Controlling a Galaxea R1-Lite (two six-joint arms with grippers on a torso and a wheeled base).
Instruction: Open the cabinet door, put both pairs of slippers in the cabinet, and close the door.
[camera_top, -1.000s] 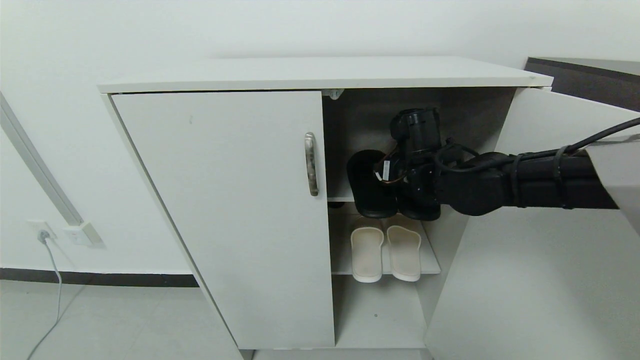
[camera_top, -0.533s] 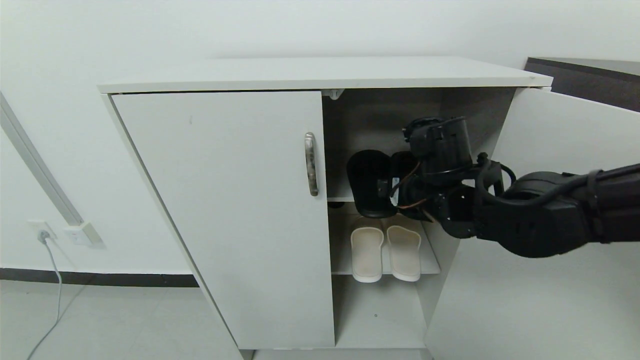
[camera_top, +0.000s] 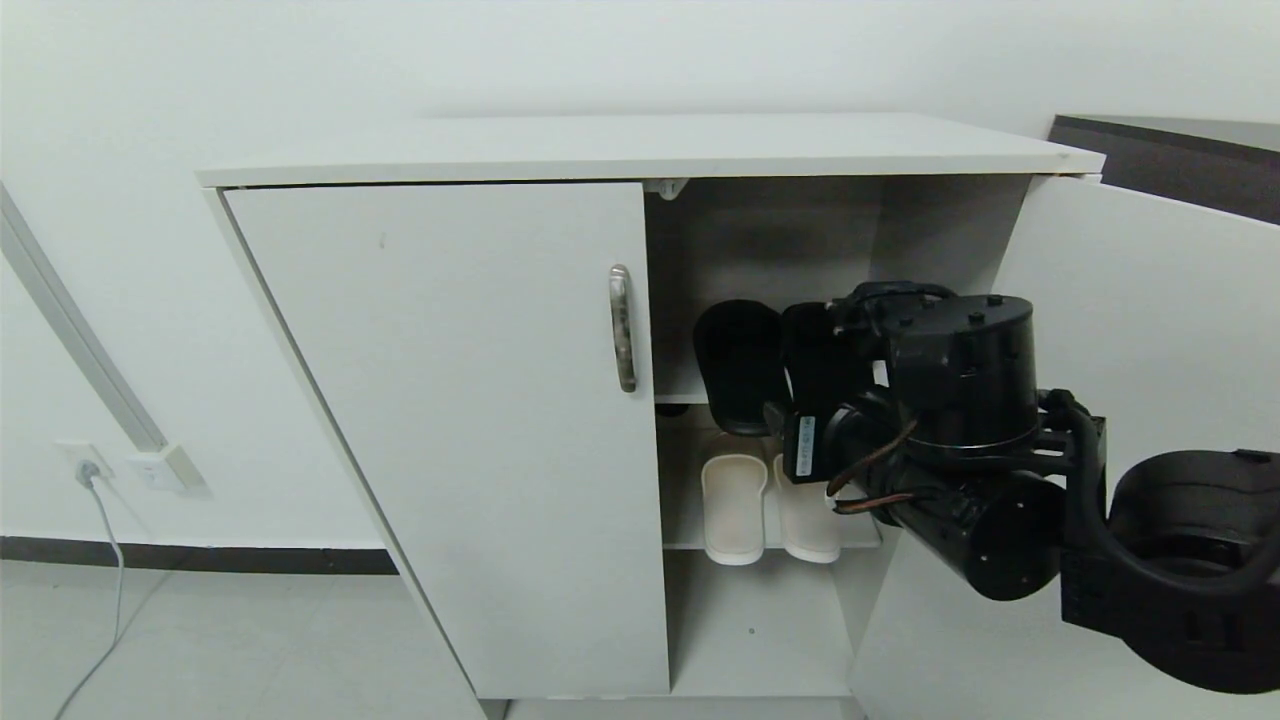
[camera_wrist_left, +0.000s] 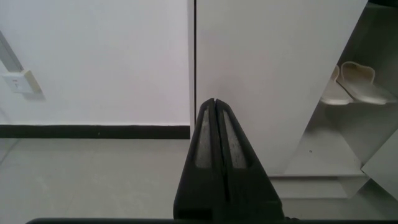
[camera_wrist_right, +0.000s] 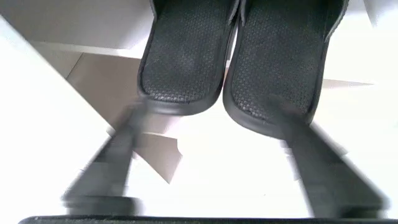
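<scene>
The white cabinet (camera_top: 640, 145) has its left door (camera_top: 450, 400) shut and its right door (camera_top: 1130, 290) swung open. A black pair of slippers (camera_top: 740, 365) lies on the upper shelf, heels overhanging its edge. A white pair of slippers (camera_top: 750, 505) rests on the shelf below. My right arm's wrist (camera_top: 960, 400) hangs in front of the opening. In the right wrist view my right gripper (camera_wrist_right: 217, 168) is open, just short of the black slippers (camera_wrist_right: 230, 56), holding nothing. My left gripper (camera_wrist_left: 214, 109) is shut and empty, low before the left door, with the white slippers (camera_wrist_left: 357, 84) off to one side.
A metal handle (camera_top: 622, 328) sits on the closed left door. The bottom compartment (camera_top: 755, 620) holds nothing. A wall socket with a cable (camera_top: 85, 465) is at the lower left above grey floor (camera_top: 250, 650). The open door stands close behind my right arm.
My right arm has pulled back out of the upper shelf, toward the camera. The black slippers stay on the shelf. The left arm has not moved.
</scene>
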